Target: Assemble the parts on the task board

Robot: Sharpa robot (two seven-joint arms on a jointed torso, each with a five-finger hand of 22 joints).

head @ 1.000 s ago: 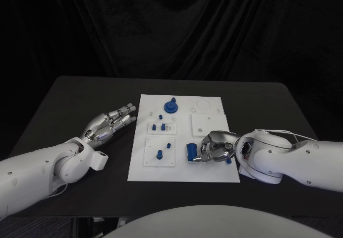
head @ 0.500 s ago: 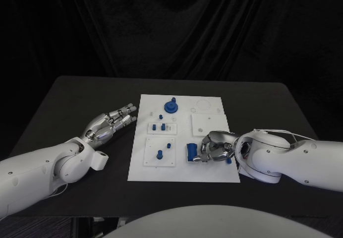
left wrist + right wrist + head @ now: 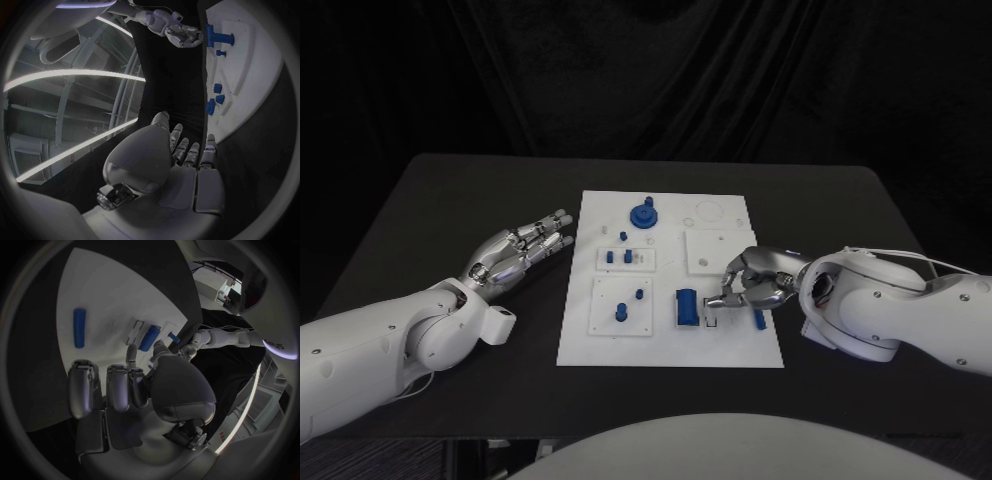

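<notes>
White task board (image 3: 733, 345) lies in the middle of my black counter (image 3: 444, 200), long side running from the near edge toward the far edge. My right robot hand (image 3: 750, 282) hangs over the board's right half, toward its near end, fingers curled inward. From the wrist camera I see those fingers (image 3: 119, 385) bent over the white surface, but I cannot tell whether they pinch anything or merely close on air. Just beside that hand, toward the board's centre, a blue cylinder (image 3: 687, 307) lies flat on the board, and a slimmer blue pin (image 3: 759, 319) lies on the hand's near side by the board's right edge.

My left robot hand (image 3: 519, 250) hovers off the board's left edge above the bare counter, fingers stretched out and apart, holding nothing.

Near the far end of the board a blue knob (image 3: 645, 214) stands upright. Small blue pegs (image 3: 629, 257) stand in a raised white block at the board's left-middle, and more sit in another block (image 3: 623, 306) nearer to me.
</notes>
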